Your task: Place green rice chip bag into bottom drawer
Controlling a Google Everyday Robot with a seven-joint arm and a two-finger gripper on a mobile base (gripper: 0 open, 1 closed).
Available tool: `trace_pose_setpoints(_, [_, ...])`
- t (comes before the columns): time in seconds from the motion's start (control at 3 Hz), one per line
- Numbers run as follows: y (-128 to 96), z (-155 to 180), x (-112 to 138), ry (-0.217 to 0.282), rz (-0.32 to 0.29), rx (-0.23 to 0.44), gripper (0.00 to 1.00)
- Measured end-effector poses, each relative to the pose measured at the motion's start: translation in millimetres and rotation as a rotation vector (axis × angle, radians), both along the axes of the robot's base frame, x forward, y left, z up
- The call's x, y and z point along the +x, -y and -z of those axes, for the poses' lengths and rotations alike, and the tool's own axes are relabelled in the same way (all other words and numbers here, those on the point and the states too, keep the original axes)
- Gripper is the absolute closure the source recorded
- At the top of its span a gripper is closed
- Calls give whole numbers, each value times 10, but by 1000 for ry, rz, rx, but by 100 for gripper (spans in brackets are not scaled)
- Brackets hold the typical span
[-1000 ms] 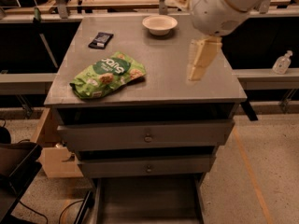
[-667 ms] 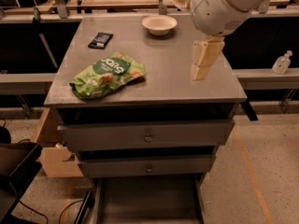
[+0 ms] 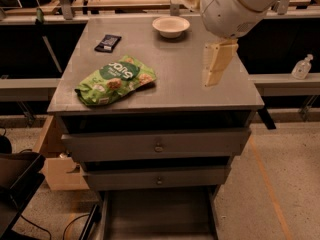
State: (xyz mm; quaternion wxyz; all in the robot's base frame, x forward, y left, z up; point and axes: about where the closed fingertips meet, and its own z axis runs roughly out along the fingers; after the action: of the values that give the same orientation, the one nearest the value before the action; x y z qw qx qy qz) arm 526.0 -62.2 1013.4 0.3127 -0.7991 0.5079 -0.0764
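The green rice chip bag lies flat on the left front of the grey cabinet top. My gripper hangs over the right side of the top, well to the right of the bag, pointing down, open and empty. The bottom drawer is pulled out at the foot of the cabinet and shows a flat grey floor. The two knobbed drawers above it are slightly pulled out.
A small flat black packet lies at the back left of the top. A pale bowl stands at the back centre. A cardboard box sits left of the cabinet. A clear bottle stands on the ledge at right.
My gripper has shifted only slightly over the right side of the top. The bag and the drawers have not moved.
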Motion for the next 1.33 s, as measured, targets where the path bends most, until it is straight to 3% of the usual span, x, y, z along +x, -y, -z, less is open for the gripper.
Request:
trace_pose_setpoints(0.33, [-505, 204, 284, 25, -109, -44, 0])
trace_pose_setpoints(0.67, [-1066, 512, 603, -9, -222, -96, 0])
trace_pose_setpoints(1.33, [-1642, 1076, 1060, -155, -334, -209, 0])
